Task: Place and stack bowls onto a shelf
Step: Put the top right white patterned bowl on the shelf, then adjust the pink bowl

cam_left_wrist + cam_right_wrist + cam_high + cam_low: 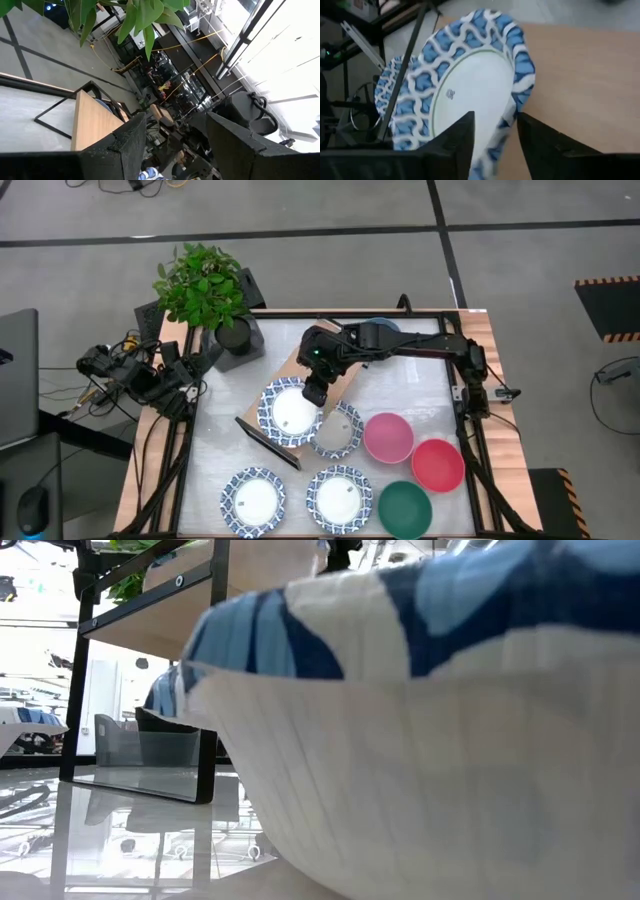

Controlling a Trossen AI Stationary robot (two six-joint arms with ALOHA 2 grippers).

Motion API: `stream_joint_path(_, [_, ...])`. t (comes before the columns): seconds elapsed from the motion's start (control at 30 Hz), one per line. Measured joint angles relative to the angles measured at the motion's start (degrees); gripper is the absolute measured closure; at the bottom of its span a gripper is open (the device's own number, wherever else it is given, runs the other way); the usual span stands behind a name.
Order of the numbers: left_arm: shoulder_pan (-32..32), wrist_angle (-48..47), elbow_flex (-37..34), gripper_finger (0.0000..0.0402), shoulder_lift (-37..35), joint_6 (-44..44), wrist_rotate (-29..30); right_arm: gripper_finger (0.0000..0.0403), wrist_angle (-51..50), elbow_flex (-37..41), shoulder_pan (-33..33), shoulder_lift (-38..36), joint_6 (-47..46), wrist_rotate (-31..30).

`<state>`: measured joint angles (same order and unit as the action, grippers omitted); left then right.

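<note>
The shelf [345,375], a light-wood board with black frame ends, lies slantwise across the table's middle. My right gripper [316,390] is over it, opening on a white dish with a blue patterned rim [290,412] at the board's near-left end. Another patterned dish [337,432] rests on the table beside the shelf, and two more [253,500] [340,498] sit near the near edge. The pink [388,437], red [437,465] and green [405,508] bowls stand on the table to the right. The slate-blue bowl [378,326] is mostly hidden behind the right arm. My left gripper [175,150] is open, off the table's left edge. My right gripper straddles the dish's rim [512,112] on its far-right side, one finger [457,142] over the white inside and the other [540,150] outside, above the wood. The fingers come slanting down from the far right. The dish looks tilted over the shelf board [580,75].
A potted plant [205,292] stands at the table's far-left corner beside the shelf's far end. In the low view a patterned dish [420,720] fills most of the picture, with the shelf's black leg [80,670] behind it. Bare tabletop [430,390] lies right of the shelf.
</note>
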<state>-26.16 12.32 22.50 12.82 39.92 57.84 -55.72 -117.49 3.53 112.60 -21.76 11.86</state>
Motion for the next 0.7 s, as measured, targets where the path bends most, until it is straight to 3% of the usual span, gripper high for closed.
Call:
stream_joint_path(0.2, [0.0,0.0,0.0,0.0212,0.0,0.0,0.0,0.0188,0.8,0.0,0.5,0.0,0.9,-0.4])
stream_joint_path(0.43, [0.0,0.0,0.0,0.0212,0.0,0.2,0.0,0.0184,-9.8,0.0,0.5,-1.1,0.9,-9.1])
stream_joint_path(0.63, [0.0,-0.6,0.0,0.0212,0.0,0.2,0.0,0.0185,-32.3,0.0,-4.1,-2.5,-1.7,-23.9])
stream_joint_path(0.7, [0.0,-1.5,0.0,0.0212,0.0,0.2,0.0,0.0185,-34.2,1.4,-6.0,-3.1,-3.5,-27.9])
